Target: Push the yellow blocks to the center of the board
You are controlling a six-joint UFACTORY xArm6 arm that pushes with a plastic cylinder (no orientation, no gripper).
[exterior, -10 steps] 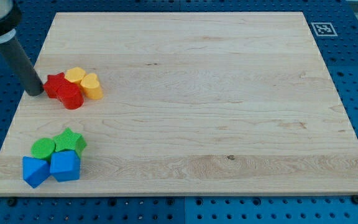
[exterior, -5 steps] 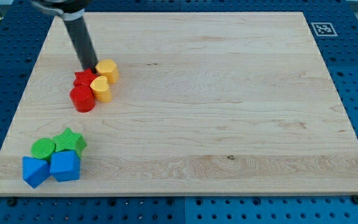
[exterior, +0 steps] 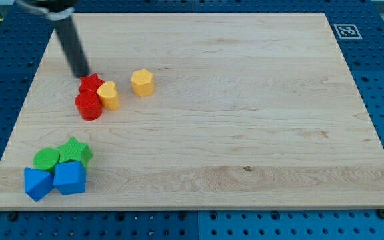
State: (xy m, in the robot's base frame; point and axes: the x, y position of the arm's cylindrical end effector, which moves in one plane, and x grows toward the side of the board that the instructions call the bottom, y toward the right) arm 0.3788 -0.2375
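Observation:
A yellow hexagon block (exterior: 142, 83) lies alone on the board's left half, right of the cluster. A yellow heart block (exterior: 109, 95) touches a red star (exterior: 91, 84) and a red cylinder (exterior: 88, 107). My tip (exterior: 81, 74) is at the upper left of the red star, very close to it, and left of both yellow blocks.
At the view's lower left sit a green cylinder (exterior: 45, 159), a green star (exterior: 75, 151), a blue block (exterior: 37, 183) and a blue cube (exterior: 69, 178), packed together. A black-and-white marker (exterior: 345, 31) is at the board's top right corner.
The yellow hexagon has slid right, away from the cluster. My tip has moved back left, from the yellow hexagon's left side to the red star's upper left.

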